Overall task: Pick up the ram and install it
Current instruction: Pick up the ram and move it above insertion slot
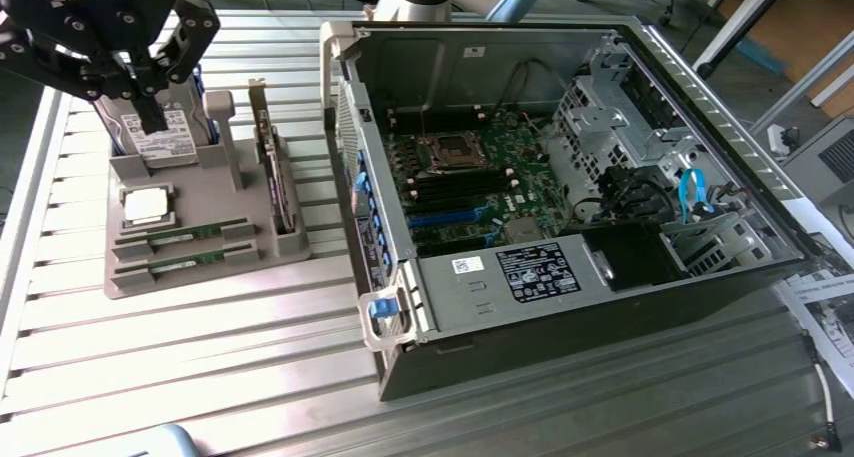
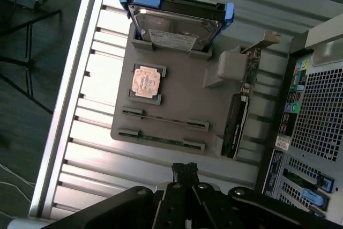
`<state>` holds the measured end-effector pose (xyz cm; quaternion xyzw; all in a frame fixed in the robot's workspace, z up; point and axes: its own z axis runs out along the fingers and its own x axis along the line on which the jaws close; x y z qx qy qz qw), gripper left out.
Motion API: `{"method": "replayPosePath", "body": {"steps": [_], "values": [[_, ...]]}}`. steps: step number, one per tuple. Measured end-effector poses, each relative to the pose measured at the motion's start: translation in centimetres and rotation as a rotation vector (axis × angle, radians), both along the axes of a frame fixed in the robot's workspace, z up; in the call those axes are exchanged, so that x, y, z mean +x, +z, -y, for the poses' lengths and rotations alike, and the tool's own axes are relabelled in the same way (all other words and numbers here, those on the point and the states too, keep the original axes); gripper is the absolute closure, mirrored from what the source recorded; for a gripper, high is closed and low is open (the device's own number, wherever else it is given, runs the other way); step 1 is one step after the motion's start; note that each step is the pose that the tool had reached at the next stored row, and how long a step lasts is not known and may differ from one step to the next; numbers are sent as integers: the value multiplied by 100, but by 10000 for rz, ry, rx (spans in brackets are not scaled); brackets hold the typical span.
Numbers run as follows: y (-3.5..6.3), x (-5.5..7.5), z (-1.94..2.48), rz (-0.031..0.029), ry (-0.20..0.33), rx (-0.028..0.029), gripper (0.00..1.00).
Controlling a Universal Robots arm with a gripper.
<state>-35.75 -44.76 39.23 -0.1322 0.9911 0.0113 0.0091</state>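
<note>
Ram [image 1: 183,237] [image 2: 163,117]: two sticks seated in parallel slots of the grey holder [image 1: 134,282] [image 2: 182,97], just beside the processor [image 1: 144,205] [image 2: 146,81]. Gripper [image 1: 151,115] [image 2: 185,169]: fingers closed on nothing, above the holder, apart from the ram. Open case [image 1: 534,277] on the exterior view's right.

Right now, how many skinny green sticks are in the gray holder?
2. The first ram stick lies beside the square silver chip; the second ram stick lies alongside it, nearer the gray holder's edge. None seems hidden.
</note>
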Motion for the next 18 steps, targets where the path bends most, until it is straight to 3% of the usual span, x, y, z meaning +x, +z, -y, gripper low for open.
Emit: {"method": "replayPosePath", "body": {"steps": [8,18], "values": [[0,0,0,0,1157,-135,89],[-2,0,0,4,2644,-255,89]]}}
